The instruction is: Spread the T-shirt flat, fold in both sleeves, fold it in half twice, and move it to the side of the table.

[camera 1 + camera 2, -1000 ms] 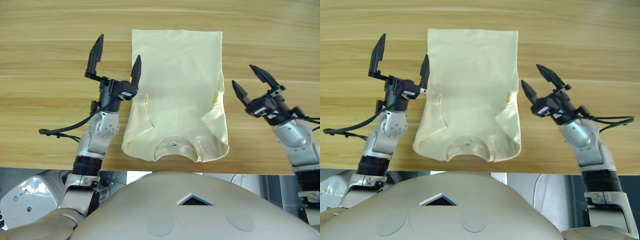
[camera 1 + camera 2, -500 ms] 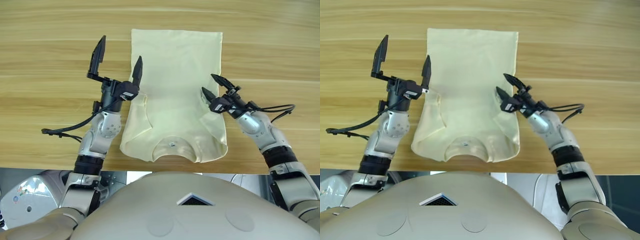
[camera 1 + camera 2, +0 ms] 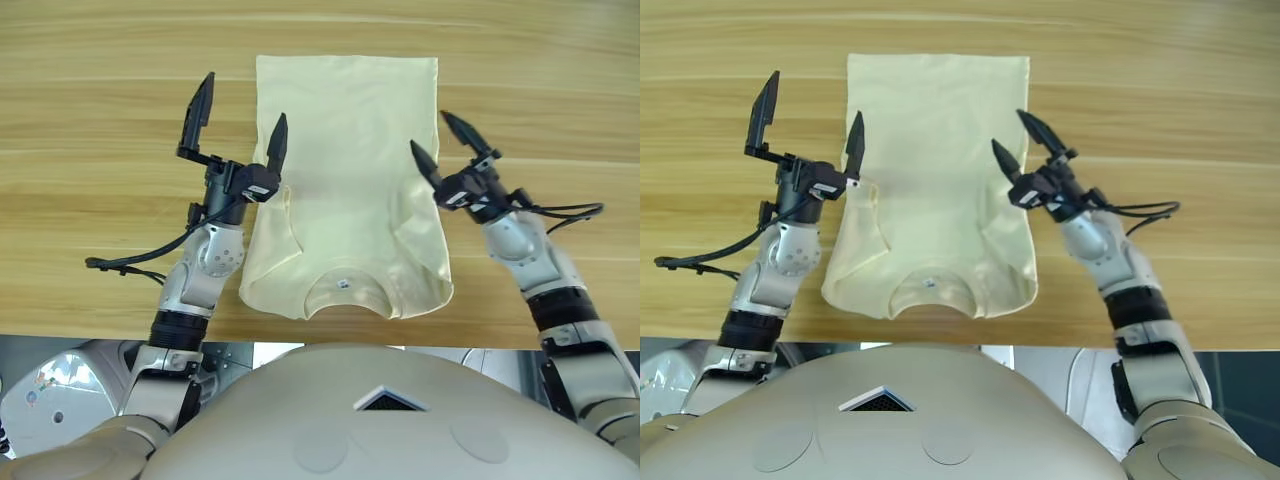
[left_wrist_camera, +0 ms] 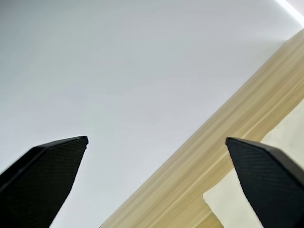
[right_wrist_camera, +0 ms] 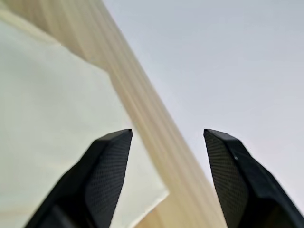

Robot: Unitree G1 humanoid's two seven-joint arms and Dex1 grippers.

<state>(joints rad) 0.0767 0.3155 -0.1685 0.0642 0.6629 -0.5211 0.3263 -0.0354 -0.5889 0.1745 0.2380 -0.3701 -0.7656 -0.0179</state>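
A pale yellow T-shirt (image 3: 345,170) lies on the wooden table (image 3: 100,150) with both sleeves folded in and its collar toward me. My left gripper (image 3: 242,100) stands open and upright at the shirt's left edge, one finger over the cloth and one over bare wood. My right gripper (image 3: 430,132) is open above the shirt's right edge, beside the folded right sleeve, holding nothing. In the left wrist view, the open left gripper (image 4: 156,138) has a shirt corner (image 4: 221,204) below it. In the right wrist view, the open right gripper (image 5: 167,132) hangs over the T-shirt (image 5: 47,118).
Bare wood stretches left and right of the shirt and beyond its hem. The table's near edge (image 3: 100,335) runs just below the collar. A black cable (image 3: 125,262) loops from my left forearm over the table.
My right gripper swung in from the right over the right sleeve, then moved away from me along the shirt's right edge. The left gripper has barely moved. Both stay open.
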